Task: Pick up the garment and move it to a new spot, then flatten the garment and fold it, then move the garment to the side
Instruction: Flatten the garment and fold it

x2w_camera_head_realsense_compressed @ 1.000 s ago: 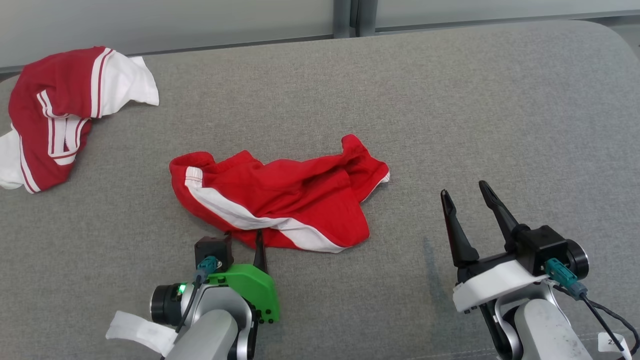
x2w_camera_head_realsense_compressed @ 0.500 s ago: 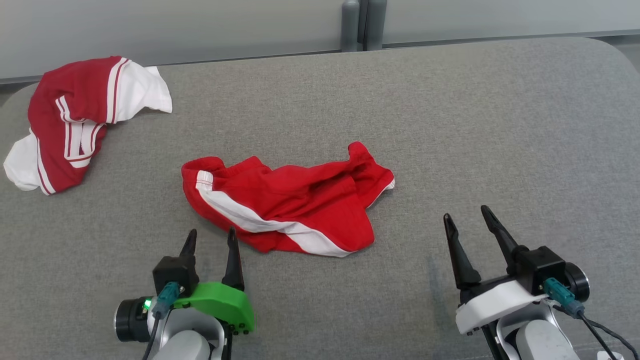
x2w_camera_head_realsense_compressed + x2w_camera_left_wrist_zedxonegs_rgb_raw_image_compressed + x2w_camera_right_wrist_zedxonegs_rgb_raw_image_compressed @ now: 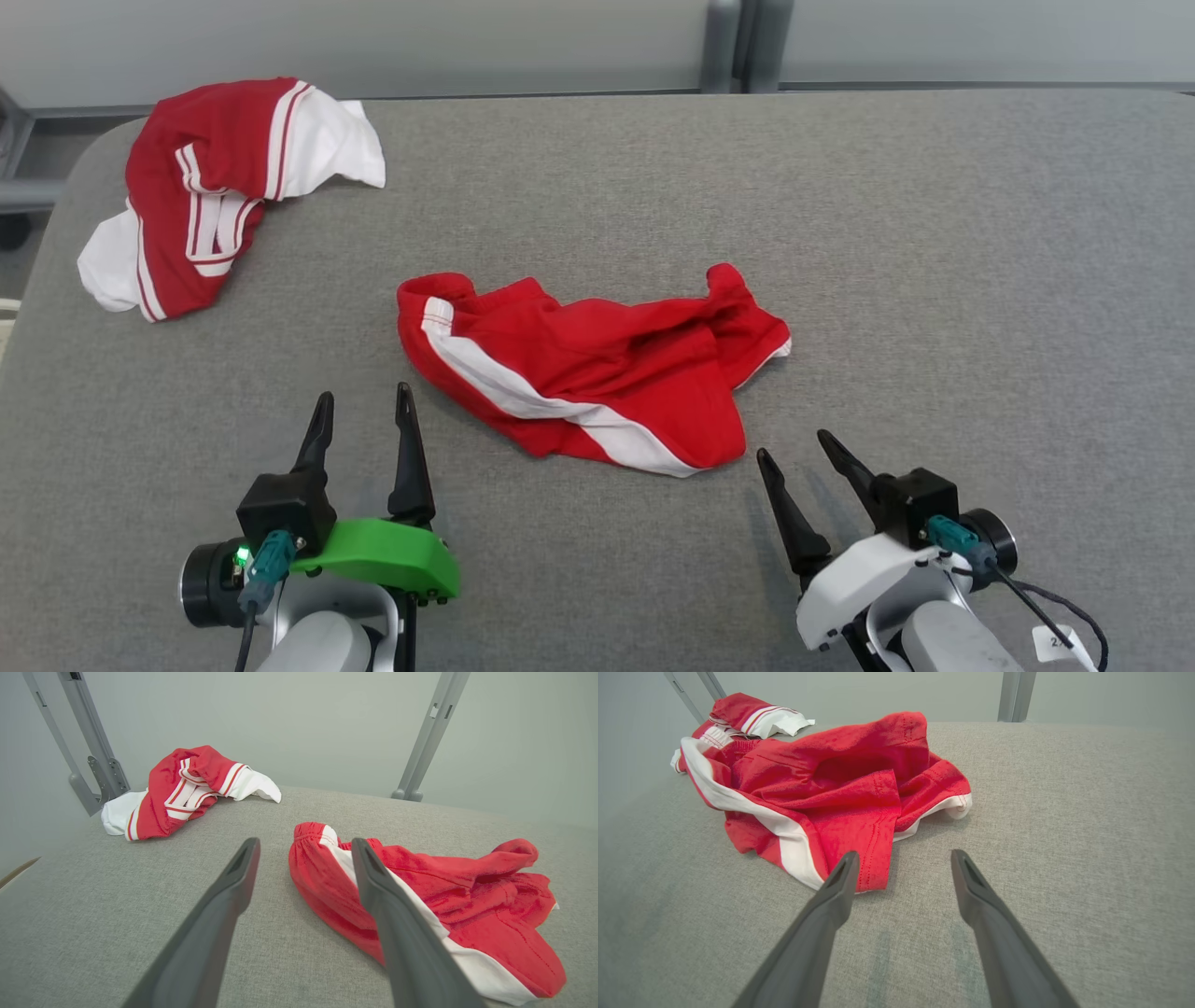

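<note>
The garment (image 3: pixel 597 364), crumpled red shorts with a white side stripe, lies in the middle of the grey table (image 3: pixel 934 233). It also shows in the left wrist view (image 3: pixel 467 896) and the right wrist view (image 3: pixel 822 779). My left gripper (image 3: pixel 364 394) is open and empty, just off the garment's near left side, its right finger (image 3: pixel 387 914) crossing the stripe in its own view. My right gripper (image 3: pixel 794 445) is open and empty too, a short way from the garment's near right corner, fingertips (image 3: pixel 845 872) close to the hem.
A second red and white garment (image 3: pixel 205 187) lies bunched at the table's far left corner, close to the rounded left edge (image 3: pixel 37 308). Grey upright posts (image 3: pixel 733 42) stand behind the far edge. Bare grey table stretches to the right of the shorts.
My left gripper has opened, lifted away from the garment's near edge and drawn back to the left. The head camera has shifted, so the whole scene sits further right.
</note>
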{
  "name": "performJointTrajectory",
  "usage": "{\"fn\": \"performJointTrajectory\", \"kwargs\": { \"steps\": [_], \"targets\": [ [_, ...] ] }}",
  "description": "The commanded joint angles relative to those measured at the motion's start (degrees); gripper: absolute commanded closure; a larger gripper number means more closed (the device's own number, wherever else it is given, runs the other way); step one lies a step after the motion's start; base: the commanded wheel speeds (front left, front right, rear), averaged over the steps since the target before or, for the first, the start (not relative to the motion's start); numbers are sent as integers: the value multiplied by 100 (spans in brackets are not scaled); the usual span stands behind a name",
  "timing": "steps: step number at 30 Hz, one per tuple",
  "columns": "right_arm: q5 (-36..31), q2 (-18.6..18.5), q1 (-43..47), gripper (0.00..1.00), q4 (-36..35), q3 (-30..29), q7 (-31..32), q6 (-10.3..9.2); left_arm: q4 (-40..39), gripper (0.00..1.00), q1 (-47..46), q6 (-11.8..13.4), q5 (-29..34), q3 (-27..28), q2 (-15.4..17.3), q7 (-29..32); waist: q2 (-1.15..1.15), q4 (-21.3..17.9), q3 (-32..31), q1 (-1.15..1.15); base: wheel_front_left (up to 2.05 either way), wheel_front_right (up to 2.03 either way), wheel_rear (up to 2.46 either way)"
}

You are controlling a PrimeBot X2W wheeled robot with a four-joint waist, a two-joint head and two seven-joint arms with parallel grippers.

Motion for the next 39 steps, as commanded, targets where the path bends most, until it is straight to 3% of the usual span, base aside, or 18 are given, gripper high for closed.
{"fn": "performJointTrajectory", "kwargs": {
  "steps": [1,14,16,17,18,21,27,39],
  "targets": [
    [98,-20,-128,0,136,16,-14,2,-20,0,81,32,66,22,18,-33,0,228,118,0,0,0,0],
    [616,-22,-995,0,1485,223,-14,2,23,0,-5,-66,125,123,-101,-42,0,720,367,0,0,0,0],
    [740,-22,-1029,53,1549,263,-14,2,38,0,4,-74,126,151,-107,-43,0,730,376,0,0,0,0],
    [799,-22,-1053,65,1594,290,-13,2,44,0,9,-75,131,161,-111,-44,0,728,380,0,0,0,0],
    [799,-22,-1053,65,1594,290,-13,2,44,0,9,-75,131,161,-111,-44,0,728,380,0,0,0,0],
    [922,-22,-1157,100,1684,357,-14,2,52,0,21,-83,136,193,-129,-45,0,705,395,0,0,0,0],
    [1295,-22,-1201,100,1409,397,-13,2,38,0,54,-85,162,288,-96,-43,0,514,414,0,0,0,0],
    [1086,-255,-567,100,298,-325,-14,2,46,0,183,-118,186,368,-108,-44,0,-123,326,0,0,0,0]
  ]
}}
